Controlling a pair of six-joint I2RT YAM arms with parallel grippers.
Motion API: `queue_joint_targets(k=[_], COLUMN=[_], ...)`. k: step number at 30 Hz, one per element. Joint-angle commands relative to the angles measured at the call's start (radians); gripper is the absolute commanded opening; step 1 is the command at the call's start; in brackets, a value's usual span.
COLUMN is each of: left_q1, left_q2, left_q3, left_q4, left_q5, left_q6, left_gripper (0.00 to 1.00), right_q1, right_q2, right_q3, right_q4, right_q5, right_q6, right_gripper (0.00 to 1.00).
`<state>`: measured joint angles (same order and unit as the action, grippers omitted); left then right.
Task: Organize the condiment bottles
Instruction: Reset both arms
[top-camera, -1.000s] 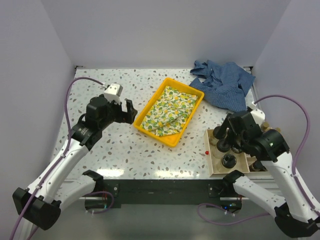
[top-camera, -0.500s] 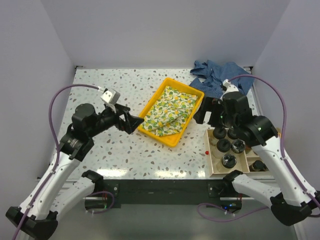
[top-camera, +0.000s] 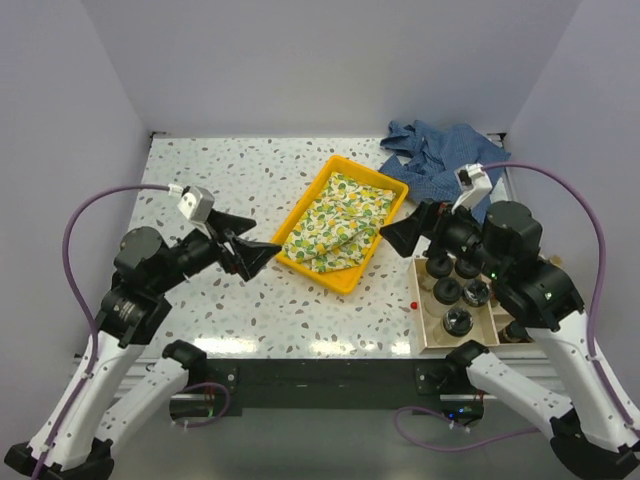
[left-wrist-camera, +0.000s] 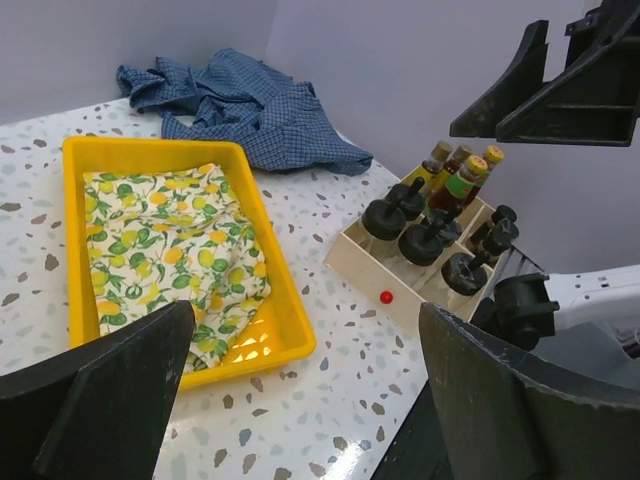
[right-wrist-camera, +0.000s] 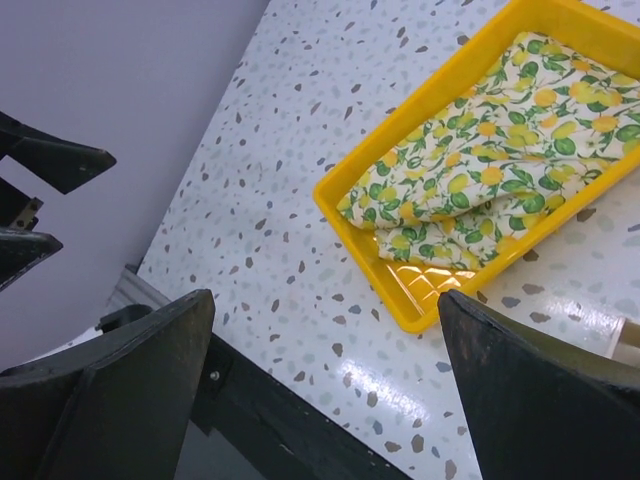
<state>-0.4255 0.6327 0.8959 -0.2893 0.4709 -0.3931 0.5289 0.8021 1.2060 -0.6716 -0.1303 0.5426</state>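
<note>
The condiment bottles stand together in a wooden rack at the near right. In the left wrist view the squat black-lidded bottles fill the front rows. The slim amber yellow-capped ones stand behind them. My left gripper hovers open left of the yellow tray, aimed right, with nothing between its fingers. My right gripper hangs open above the rack's far-left corner, pointing left over the tray's edge, and it holds nothing.
A yellow tray with a folded lemon-print cloth lies mid-table. A crumpled blue checked cloth lies at the back right. A small red knob sits on the rack's side wall. The black front rail runs below.
The right gripper rose from among the bottles and swung left toward the tray. The left gripper rose and turned. Both grippers stayed open.
</note>
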Motion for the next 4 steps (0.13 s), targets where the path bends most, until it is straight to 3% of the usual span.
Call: queue_joint_targets(k=[1, 4], left_q1=[0.007, 0.005], left_q2=[0.007, 0.021], left_q3=[0.031, 0.044], left_q4=[0.042, 0.039], left_q5=[0.025, 0.034], left_q6=[-0.032, -0.03], left_gripper=[1.0, 1.0], right_q1=[-0.001, -0.001], right_q2=[-0.006, -0.014], right_q3=[-0.019, -0.023], right_q4=[0.053, 0.055], right_q5=[-0.051, -0.048], right_q6=[-0.024, -0.023], right_gripper=[0.99, 0.99])
